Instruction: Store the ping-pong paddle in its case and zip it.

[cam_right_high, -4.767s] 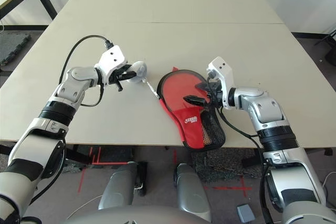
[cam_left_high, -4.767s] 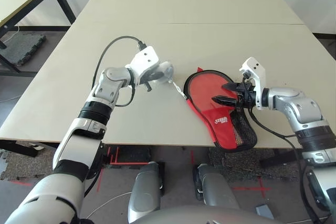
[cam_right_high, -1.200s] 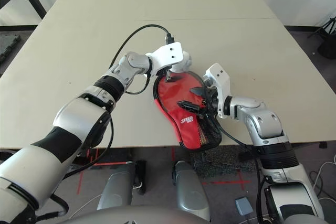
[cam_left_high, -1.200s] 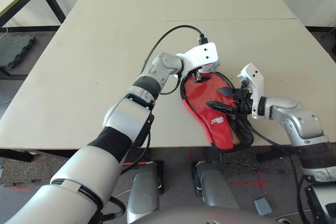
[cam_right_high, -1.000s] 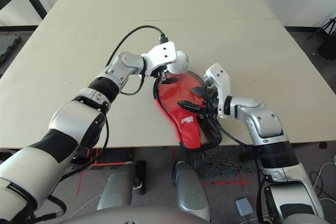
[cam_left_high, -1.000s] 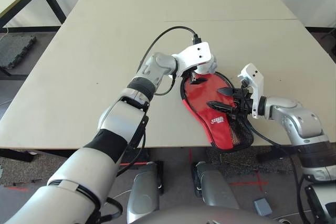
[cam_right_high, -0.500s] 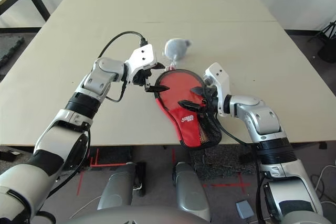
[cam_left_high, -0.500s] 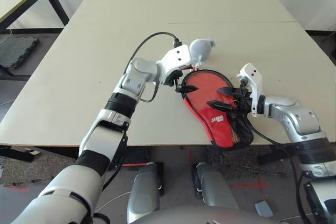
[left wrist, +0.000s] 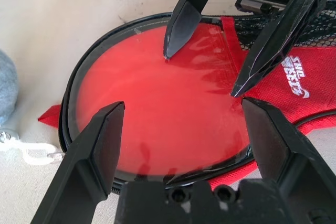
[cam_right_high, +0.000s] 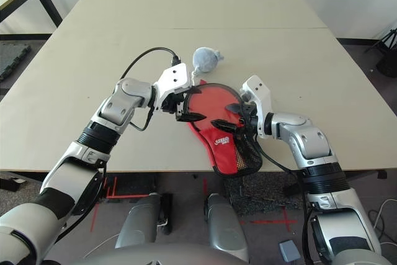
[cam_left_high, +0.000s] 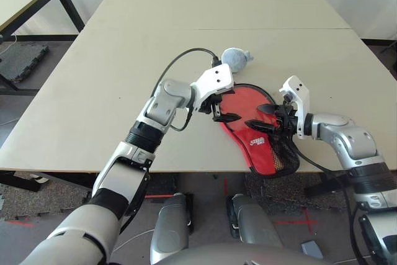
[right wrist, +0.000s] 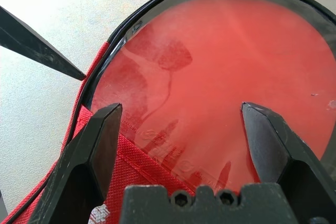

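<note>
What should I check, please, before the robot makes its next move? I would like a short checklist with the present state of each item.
1. Ping-pong paddle head lies inside the case: ok; the red face shows within the black rim.
2. Zip closed around the head: ok; the pull is round at the top by the red tab.
3. Left end effector open and holding nothing: ok.
4. Right end effector open above the paddle face: ok.
5. Paddle handle fully inside the narrow end: cannot tell; it is hidden.
6. Grey soft object tied to the zip pull: ok; it lies on the table.
</note>
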Robot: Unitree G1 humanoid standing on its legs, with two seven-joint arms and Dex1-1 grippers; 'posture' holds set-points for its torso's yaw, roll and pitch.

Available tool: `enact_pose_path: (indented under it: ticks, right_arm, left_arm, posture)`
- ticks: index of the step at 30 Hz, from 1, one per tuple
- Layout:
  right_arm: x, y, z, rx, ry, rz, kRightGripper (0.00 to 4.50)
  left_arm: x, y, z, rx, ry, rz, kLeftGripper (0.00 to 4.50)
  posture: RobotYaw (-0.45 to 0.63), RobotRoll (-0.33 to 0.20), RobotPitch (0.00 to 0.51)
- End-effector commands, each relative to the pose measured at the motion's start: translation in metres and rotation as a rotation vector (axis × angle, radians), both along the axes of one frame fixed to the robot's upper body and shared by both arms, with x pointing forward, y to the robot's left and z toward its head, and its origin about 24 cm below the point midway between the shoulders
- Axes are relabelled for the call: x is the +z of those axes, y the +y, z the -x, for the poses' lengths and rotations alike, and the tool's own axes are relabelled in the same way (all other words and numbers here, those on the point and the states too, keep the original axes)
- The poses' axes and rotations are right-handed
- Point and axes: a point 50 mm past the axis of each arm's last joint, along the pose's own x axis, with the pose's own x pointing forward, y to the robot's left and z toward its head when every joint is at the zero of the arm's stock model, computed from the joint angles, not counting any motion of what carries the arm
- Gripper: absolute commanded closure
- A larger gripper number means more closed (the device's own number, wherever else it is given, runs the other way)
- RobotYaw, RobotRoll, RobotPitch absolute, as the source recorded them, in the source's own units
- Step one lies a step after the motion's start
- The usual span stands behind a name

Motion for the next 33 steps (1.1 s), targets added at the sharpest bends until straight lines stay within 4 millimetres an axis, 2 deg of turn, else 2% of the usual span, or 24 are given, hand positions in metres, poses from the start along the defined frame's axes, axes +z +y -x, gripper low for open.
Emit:
enact_pose_path:
  ticks: [1, 16, 33]
  right_arm:
    - [-0.020, -0.004, 0.008, -0.008, 0.102, 0.038, 0.00]
    - [-0.016, -0.014, 0.007, -0.019, 0.093, 0.059, 0.00]
    - [-0.002, -0.028, 0.003, -0.066, 0.050, 0.067, 0.00]
  left_arm:
    - [-0.011, -0.003, 0.002, -0.001, 0.032, -0.009, 0.06]
    - [-0.034, -0.002, 0.003, 0.026, 0.100, -0.034, 0.06]
    - [-0.045, -0.007, 0.004, 0.026, 0.143, -0.046, 0.06]
  posture:
    - [-0.01, 0.000, 0.113]
    - [-0.02, 0.000, 0.105]
    - [-0.03, 0.000, 0.106]
